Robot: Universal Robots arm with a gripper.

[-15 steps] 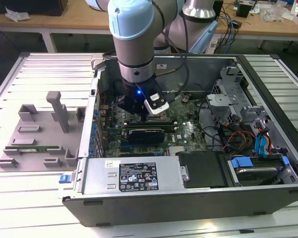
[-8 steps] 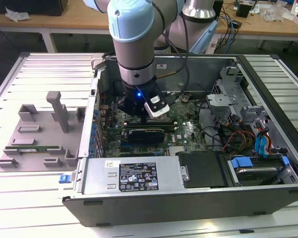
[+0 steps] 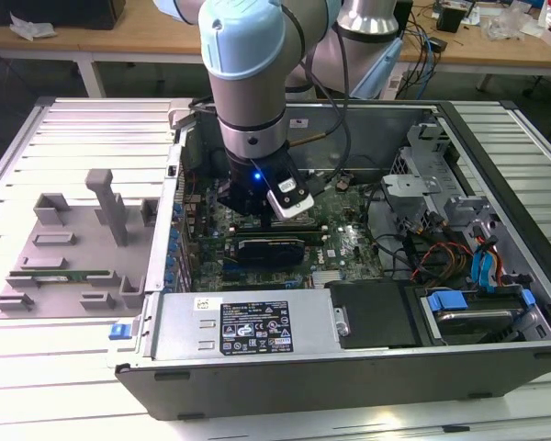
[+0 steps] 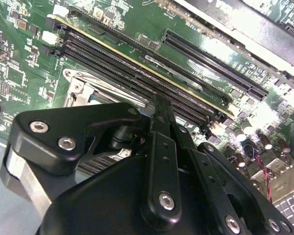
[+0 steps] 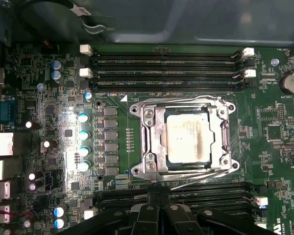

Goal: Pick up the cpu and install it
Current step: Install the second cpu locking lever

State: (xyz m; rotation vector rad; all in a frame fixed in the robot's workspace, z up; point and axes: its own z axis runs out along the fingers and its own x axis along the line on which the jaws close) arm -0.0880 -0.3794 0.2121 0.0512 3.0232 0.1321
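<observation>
The cpu [image 5: 187,135], a square chip with a smudged silver top, lies flat inside the metal-framed socket [image 5: 148,142] on the green motherboard in the first wrist view. My gripper [image 5: 159,199] hovers just off the socket's edge, over the memory slots beside it. Its black fingers [image 4: 159,117] are pressed together with nothing between them. A corner of the socket [image 4: 81,88] shows past the fingers in the second wrist view. In the exterior view the arm's wrist [image 3: 257,188] reaches down into the open computer case [image 3: 496,138], over the board's middle.
Rows of black memory slots [image 5: 166,63] flank the socket on two sides. A graphics card [image 3: 271,246], cables and a drive cage [image 3: 422,175] crowd the case. A grey fixture tray [image 3: 73,248] sits on the table at the exterior view's left.
</observation>
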